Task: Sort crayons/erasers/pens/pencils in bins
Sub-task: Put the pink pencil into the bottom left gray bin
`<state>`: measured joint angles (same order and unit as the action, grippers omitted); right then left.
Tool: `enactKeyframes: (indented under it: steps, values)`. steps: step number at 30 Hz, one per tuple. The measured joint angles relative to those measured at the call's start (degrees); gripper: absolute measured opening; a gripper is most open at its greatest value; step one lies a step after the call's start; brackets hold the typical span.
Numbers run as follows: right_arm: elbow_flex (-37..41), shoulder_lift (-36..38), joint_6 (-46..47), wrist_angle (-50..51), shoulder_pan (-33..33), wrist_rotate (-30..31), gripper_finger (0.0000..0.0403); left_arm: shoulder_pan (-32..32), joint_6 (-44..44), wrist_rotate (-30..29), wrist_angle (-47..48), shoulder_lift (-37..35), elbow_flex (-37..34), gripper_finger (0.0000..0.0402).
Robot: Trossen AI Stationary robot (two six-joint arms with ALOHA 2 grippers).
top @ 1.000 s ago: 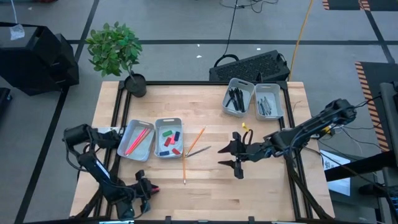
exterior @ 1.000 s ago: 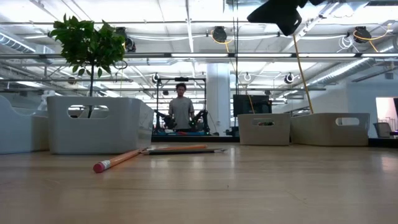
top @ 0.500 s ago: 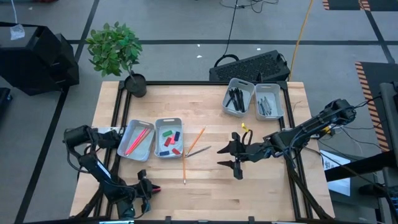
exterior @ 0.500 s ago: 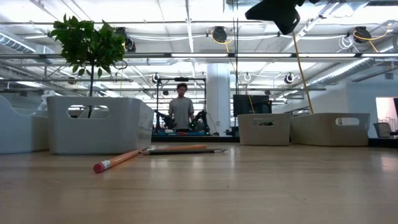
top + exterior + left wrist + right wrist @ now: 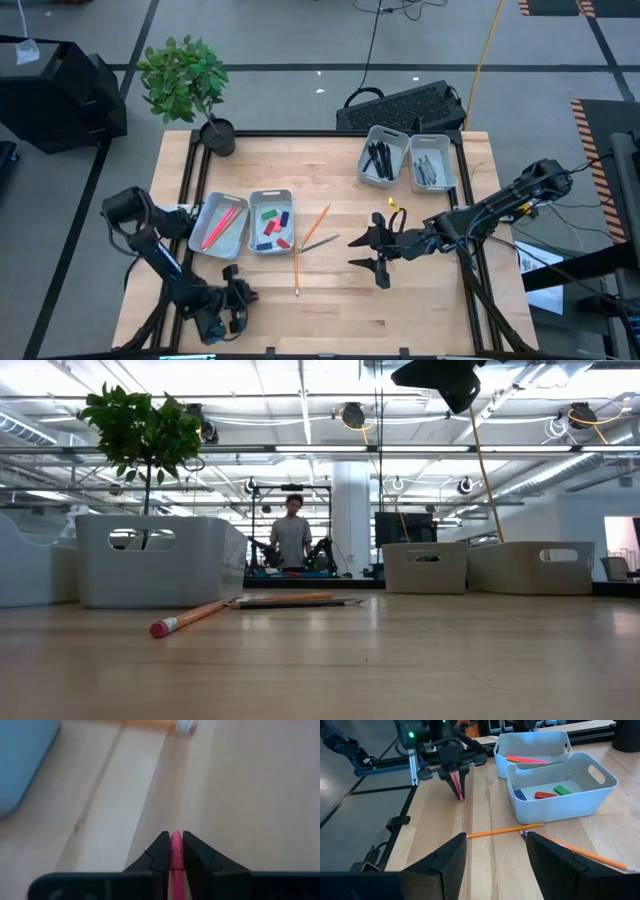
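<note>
We see the left gripper [image 5: 172, 851] pinching a pink pencil [image 5: 176, 865] near the table's [image 5: 420, 300] front left corner, in front of the bins [image 5: 247, 222]; the right gripper [image 5: 378, 250] hovers spread at mid-table. Three pencils [image 5: 296, 262] lie loose beside the bins.

Pink pencil [image 5: 176, 865] perhaps, mostly hidden

Four light-grey bins sit in two pairs. The left pair holds pink pencils [image 5: 222, 224] in one bin [image 5: 221, 226] and red, green and blue erasers [image 5: 271, 225] in its neighbour [image 5: 271, 221]. The far pair holds black pens [image 5: 378, 159] in one bin [image 5: 385, 156] and grey sticks in the other [image 5: 431, 162]. Loose orange pencils [image 5: 296, 266] lie on the wood just beside the eraser bin. A pink pencil [image 5: 176, 860] is clamped upright in the left gripper [image 5: 173, 843].
</note>
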<state>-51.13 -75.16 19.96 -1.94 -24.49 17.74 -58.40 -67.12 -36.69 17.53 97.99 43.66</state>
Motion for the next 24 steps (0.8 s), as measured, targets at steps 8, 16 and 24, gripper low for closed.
enactKeyframes:
  steps: [8,16,24]
  values:
    - [0.00,0.00,0.64,0.00,-0.11,-1.56,0.0201,6.65,6.17,0.75,-0.62,-10.91,0.33,0.0045]
    - [0.00,0.02,1.89,-0.02,-3.64,-1.72,0.0201,15.20,3.18,0.56,15.31,-28.57,0.39,0.0046]
    - [0.00,0.02,10.67,-0.78,-7.75,0.34,0.0201,27.35,1.02,-4.38,34.79,-39.46,0.39,0.0046]
